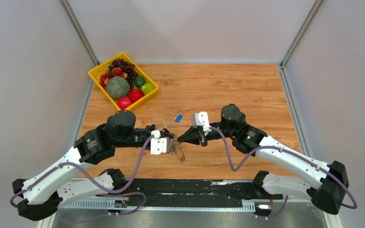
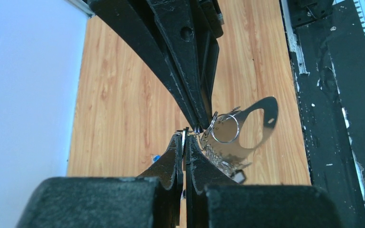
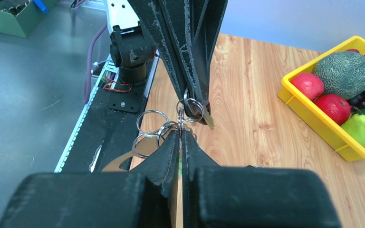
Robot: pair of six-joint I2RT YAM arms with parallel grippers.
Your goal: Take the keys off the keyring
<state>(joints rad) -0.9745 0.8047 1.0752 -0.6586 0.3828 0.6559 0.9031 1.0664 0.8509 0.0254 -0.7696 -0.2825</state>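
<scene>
My left gripper [image 2: 185, 137] and right gripper [image 3: 180, 132] meet tip to tip at the centre of the top view, both pinched narrow on the keyring [image 2: 225, 128]. The keys [image 1: 177, 151] dangle just below that contact, so I judge the pull must run left-right.

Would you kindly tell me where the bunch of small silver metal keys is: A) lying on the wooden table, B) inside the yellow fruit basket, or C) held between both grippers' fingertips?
C: the keys hang from the thin wire keyring, which the left gripper and right gripper both pinch above the wooden table.
</scene>
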